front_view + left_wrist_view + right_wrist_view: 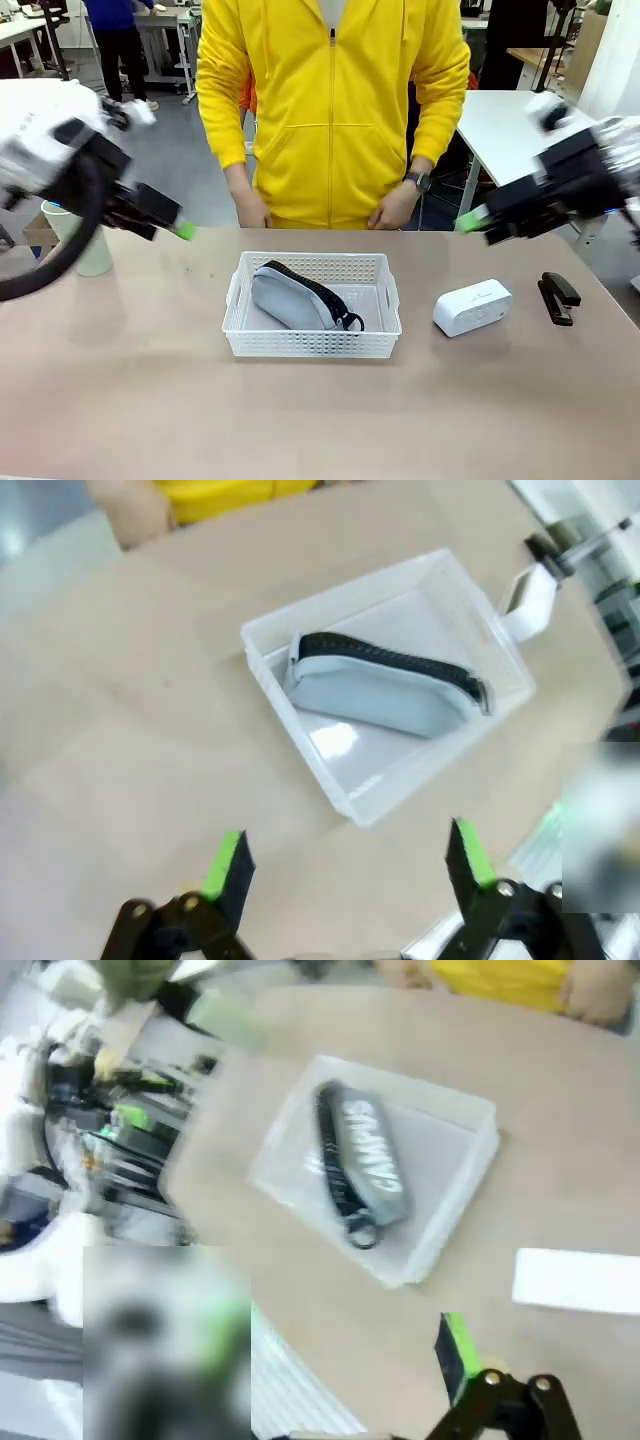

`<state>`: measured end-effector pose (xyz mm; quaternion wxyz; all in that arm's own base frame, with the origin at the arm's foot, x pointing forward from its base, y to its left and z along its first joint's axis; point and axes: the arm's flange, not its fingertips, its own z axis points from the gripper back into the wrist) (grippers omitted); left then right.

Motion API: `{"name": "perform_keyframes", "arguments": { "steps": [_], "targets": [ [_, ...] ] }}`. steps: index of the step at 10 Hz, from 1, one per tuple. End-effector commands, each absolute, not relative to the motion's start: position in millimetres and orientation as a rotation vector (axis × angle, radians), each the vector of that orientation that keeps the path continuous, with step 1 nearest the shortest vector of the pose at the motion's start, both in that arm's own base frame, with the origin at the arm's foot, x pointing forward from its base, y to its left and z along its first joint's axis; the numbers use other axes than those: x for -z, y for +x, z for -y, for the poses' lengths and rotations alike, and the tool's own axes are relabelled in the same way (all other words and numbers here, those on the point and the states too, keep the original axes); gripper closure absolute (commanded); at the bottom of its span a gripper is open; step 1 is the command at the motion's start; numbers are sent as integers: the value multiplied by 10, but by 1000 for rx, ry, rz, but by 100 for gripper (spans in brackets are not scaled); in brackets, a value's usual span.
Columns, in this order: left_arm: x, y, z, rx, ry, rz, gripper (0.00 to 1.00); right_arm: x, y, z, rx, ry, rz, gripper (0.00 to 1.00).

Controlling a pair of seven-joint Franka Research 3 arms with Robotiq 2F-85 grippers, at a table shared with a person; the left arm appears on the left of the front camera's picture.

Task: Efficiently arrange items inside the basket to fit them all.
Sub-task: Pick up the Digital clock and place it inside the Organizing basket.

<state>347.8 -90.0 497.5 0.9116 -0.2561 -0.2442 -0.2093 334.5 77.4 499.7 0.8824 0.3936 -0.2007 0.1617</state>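
Note:
The white perforated basket stands mid-table with the grey zippered pouch lying inside it. To its right on the table lie the white rounded box and the black stapler-like object. The pale green cup stands at the far left, partly behind my left arm. My left gripper hovers above the table left of the basket, and its wrist view shows it open over the basket and pouch. My right gripper hangs open above the box, with the pouch farther off.
A person in a yellow hooded jacket stands at the far edge, both hands resting near the table rim behind the basket. Bare tabletop spreads in front of the basket. The stapler lies close to the right edge.

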Motion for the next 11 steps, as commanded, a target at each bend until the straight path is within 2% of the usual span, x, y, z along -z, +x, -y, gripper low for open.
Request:
{"name": "perform_keyframes", "arguments": {
  "steps": [1,3,6,9,11],
  "targets": [
    [-5001,3173,270,381,-742,528,0,-5038,3207,-27,-231,1000,455,0],
    [-5157,3035,-413,180,-907,640,0,-5127,3035,799,-35,1188,578,0],
    [-5104,2926,-1200,-101,-986,742,0,-5002,2888,1796,216,1389,702,0],
    [-4965,2562,-1685,-214,-1050,968,0,-4701,2795,2195,359,1424,727,0],
    [-4848,2380,-1827,-301,-1056,1132,0,-4478,2815,2283,461,1356,763,0]
  ]
}}
